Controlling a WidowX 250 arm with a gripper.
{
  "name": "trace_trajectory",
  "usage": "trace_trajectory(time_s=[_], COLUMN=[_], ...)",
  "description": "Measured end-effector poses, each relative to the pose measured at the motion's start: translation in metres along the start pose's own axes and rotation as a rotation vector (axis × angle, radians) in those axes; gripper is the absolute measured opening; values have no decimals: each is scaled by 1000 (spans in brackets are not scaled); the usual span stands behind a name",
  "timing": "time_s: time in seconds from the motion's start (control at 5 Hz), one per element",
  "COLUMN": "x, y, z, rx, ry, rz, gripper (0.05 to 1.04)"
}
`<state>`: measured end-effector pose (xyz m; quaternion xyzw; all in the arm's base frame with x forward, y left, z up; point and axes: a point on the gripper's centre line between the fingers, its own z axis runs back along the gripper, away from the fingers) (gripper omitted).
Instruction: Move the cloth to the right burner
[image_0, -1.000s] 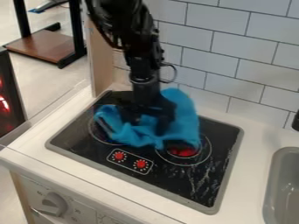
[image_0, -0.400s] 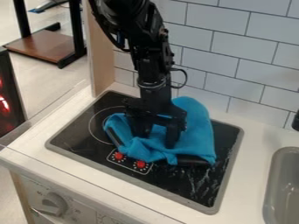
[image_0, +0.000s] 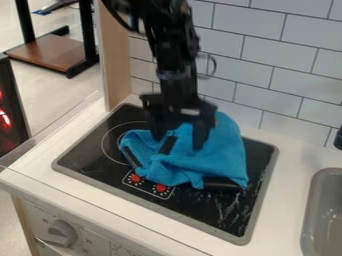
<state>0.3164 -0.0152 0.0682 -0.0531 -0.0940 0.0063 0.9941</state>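
Note:
The blue cloth (image_0: 207, 160) lies crumpled on the black stovetop (image_0: 87, 155), over its middle and right part, and covers the right burner. Dark pieces show at a fold and along the cloth's lower edges; I cannot tell what they are. Over the back part of the cloth hangs my gripper (image_0: 180, 137), with its two fingers spread wide and the cloth not pinched between them. Part of the left burner's ring (image_0: 103, 138) shows to the left of the cloth.
Two red knobs (image_0: 161, 188) sit at the stovetop's front, just by the cloth. A grey sink (image_0: 312, 215) is at the right edge. The white tiled wall (image_0: 247, 65) rises behind the stove, and a wooden panel (image_0: 116, 65) stands at the back left.
The cloth has moved right and toward the front, then come to rest over the right burner. My gripper moved with it, let go and has now risen a little.

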Motion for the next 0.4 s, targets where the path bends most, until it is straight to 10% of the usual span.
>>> trace_trajectory(time_s=[0.4], x=[2], y=[8], z=[52], rx=[-24], ry=[-119], rz=[10], gripper=[999])
